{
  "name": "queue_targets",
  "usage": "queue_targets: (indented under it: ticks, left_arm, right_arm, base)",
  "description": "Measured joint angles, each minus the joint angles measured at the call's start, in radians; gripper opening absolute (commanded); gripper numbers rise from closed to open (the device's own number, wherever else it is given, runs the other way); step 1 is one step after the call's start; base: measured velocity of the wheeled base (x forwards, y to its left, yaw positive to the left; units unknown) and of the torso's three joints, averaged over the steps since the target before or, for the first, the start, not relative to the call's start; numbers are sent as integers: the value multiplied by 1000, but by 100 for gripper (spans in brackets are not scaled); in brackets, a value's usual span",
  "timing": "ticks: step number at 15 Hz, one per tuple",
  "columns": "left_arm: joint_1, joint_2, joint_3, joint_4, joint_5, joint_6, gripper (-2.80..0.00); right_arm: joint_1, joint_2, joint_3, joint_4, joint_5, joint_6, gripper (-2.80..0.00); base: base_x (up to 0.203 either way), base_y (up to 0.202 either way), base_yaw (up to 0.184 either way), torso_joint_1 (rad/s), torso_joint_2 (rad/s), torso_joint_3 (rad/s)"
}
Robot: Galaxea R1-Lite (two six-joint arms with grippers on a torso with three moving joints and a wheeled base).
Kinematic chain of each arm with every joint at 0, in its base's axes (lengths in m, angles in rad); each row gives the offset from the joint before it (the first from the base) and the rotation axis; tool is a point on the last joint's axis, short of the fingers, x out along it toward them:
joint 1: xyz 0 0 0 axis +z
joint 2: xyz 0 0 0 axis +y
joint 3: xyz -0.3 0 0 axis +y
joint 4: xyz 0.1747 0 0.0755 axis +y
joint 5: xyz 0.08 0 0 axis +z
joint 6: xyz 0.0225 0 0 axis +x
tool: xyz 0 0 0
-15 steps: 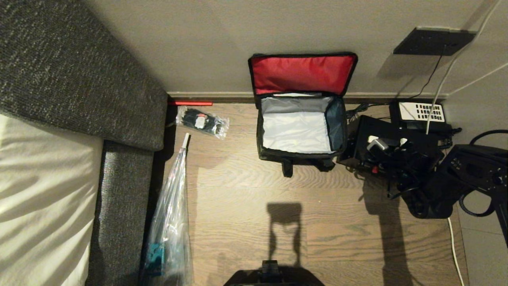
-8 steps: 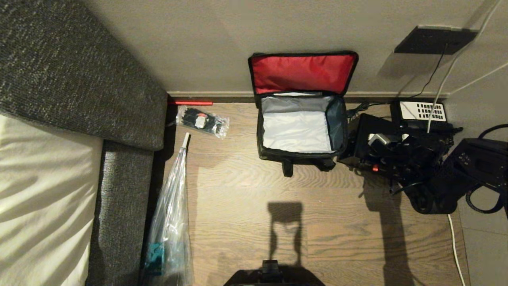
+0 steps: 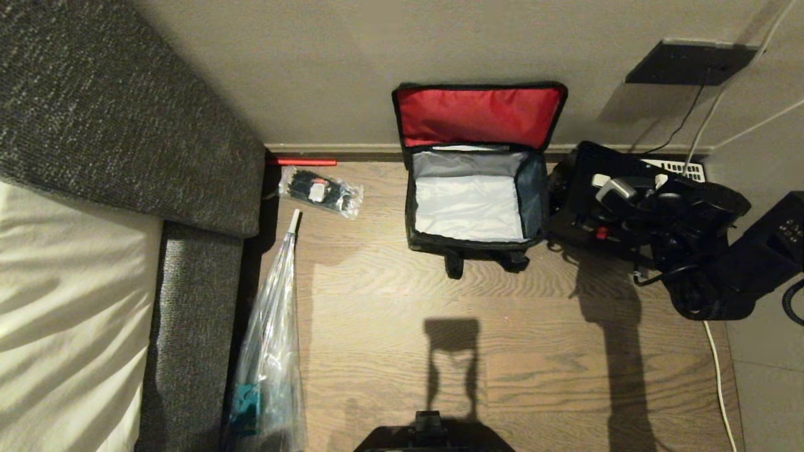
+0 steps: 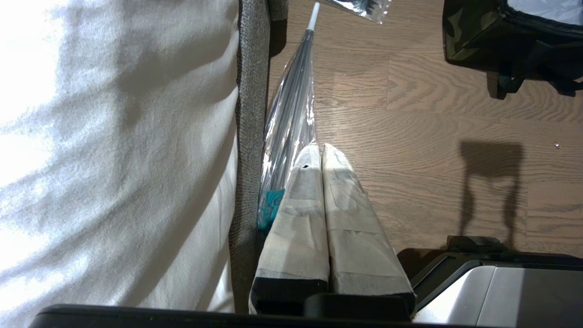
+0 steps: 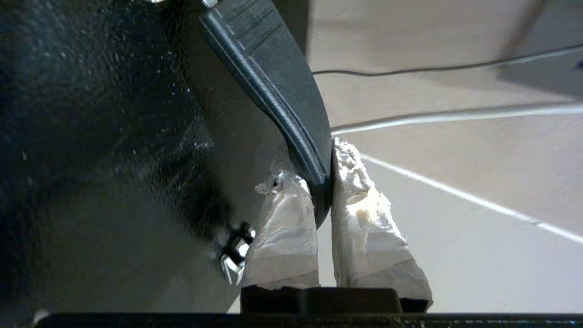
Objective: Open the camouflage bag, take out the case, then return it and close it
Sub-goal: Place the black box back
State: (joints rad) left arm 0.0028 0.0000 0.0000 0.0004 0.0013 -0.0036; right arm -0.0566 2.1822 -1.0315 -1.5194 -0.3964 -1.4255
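Note:
The camouflage bag point(image 3: 471, 242) stands open on the wood floor against the wall. Its red-lined lid point(image 3: 477, 116) leans back and its pale grey inside is empty. One camouflage corner of the bag point(image 4: 469, 32) also shows in the left wrist view. The black case point(image 3: 581, 188) hangs tilted just right of the bag. My right gripper point(image 3: 631, 191) point(image 5: 321, 177) is shut on its black bar handle point(image 5: 273, 68), and the case body point(image 5: 91, 136) fills that view beside the fingers. My left gripper point(image 4: 321, 148) is held high by the sofa, shut and empty.
A grey sofa point(image 3: 94, 113) with a white cushion fills the left side. A plastic-wrapped umbrella point(image 3: 270, 339) and a small plastic packet point(image 3: 320, 191) lie beside it. A telephone keypad point(image 3: 675, 166) peeks out behind the case. A white cable point(image 3: 716, 370) runs along the floor at right.
My right gripper has lifted the case by its handle, up and toward the wall. The case now covers most of the telephone. The bag and left gripper have not moved.

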Motion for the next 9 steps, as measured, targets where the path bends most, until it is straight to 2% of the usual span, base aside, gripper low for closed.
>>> queue_targets:
  ticks: [4, 9]
  left_arm:
    - [0, 0, 0, 0, 0, 0, -280]
    - [0, 0, 0, 0, 0, 0, -280]
  right_arm:
    - [-1, -72, 16, -2, 15, -32, -280]
    - [11, -197, 75, 2, 71, -91, -280]
  base:
    - [0, 0, 0, 0, 0, 0]
    - [0, 0, 0, 0, 0, 0]
